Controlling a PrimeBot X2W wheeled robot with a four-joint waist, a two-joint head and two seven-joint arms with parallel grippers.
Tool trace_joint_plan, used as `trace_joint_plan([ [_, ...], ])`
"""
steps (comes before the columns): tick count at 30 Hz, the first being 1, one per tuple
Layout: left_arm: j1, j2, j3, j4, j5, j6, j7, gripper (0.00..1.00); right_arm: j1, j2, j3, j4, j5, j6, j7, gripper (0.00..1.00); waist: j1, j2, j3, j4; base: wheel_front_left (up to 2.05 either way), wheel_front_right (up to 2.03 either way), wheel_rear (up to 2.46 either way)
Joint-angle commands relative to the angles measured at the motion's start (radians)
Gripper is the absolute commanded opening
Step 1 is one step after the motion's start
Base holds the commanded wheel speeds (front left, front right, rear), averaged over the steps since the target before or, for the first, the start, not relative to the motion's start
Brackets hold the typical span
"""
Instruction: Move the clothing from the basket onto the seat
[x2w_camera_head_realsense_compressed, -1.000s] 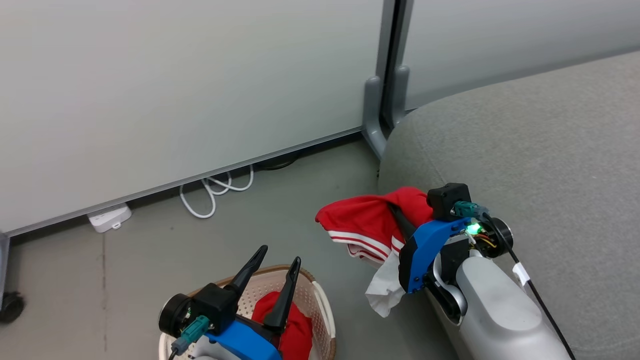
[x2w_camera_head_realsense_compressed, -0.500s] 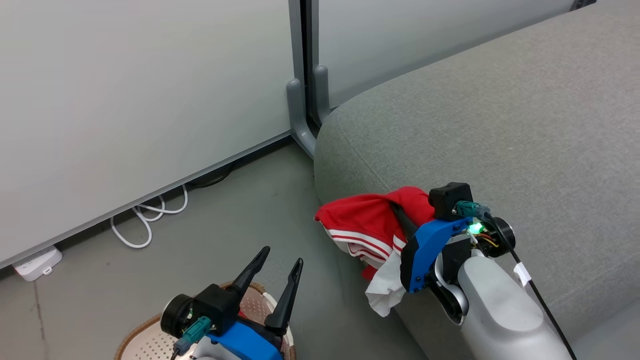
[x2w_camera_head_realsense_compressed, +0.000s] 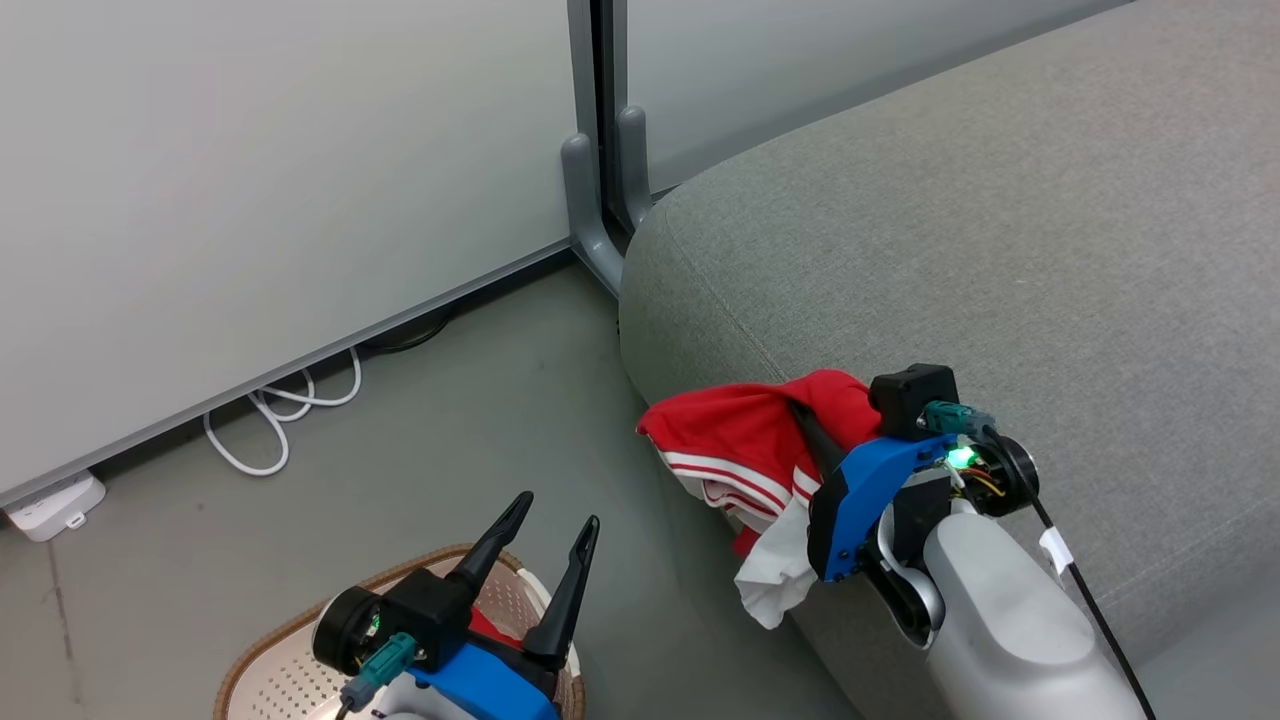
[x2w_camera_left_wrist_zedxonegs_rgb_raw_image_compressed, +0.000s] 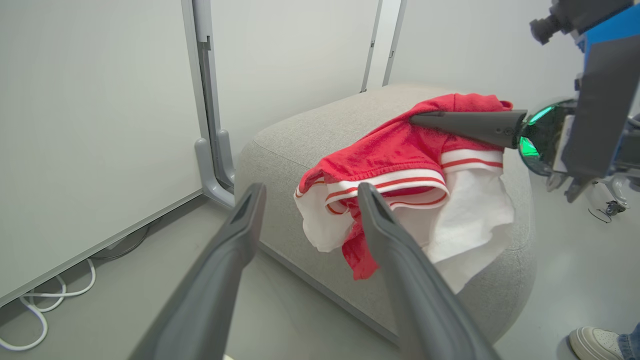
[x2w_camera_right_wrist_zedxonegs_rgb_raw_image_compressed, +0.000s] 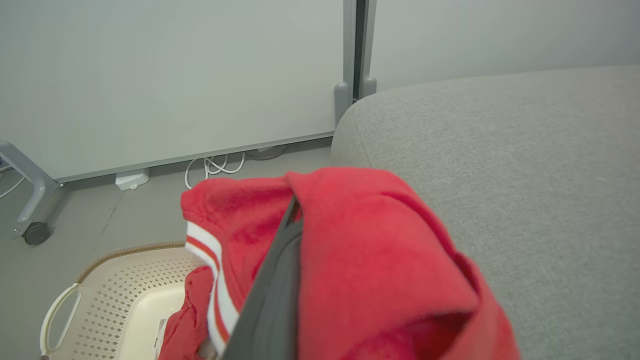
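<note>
My right gripper is shut on a bright red garment with a white red-striped band and a white lining hanging below. It holds the garment over the rounded front corner of the grey seat. In the right wrist view the garment drapes over the fingers. My left gripper stands open and empty above the cream basket, where another red garment lies. The left wrist view looks between open fingers at the held garment and the seat.
Pale partition panels stand behind, joined at a grey post with a foot beside the seat's corner. White cable and a power strip lie along the wall. A caster wheel sits far left. A person's shoe is beyond the seat.
The camera has swung, so the seat takes up more of the picture and the basket sits lower left. My right gripper still holds the garment, now over the seat's corner.
</note>
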Motion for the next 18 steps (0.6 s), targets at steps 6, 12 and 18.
trace_joint_plan([
  [6,-0.033,0.020,-0.005,-0.012,0.009,-0.004,-0.003,1.00,-0.060,-0.002,-0.092,-0.001,-0.032,-0.001,0.004,0.00,0.0000,0.0000,0.056,0.026,0.00,0.00,0.00],
  [12,-0.112,0.054,-0.035,-0.038,0.031,-0.004,-0.003,1.00,-0.224,-0.081,-0.265,-0.029,-0.094,-0.001,0.041,0.00,0.0000,0.0000,0.194,0.068,0.00,0.00,0.00],
  [18,-0.243,0.101,-0.087,-0.077,0.049,-0.003,-0.003,1.00,-0.381,-0.234,-0.442,-0.073,-0.122,-0.001,0.063,0.00,0.0000,0.0000,0.399,0.134,0.00,0.00,0.00],
])
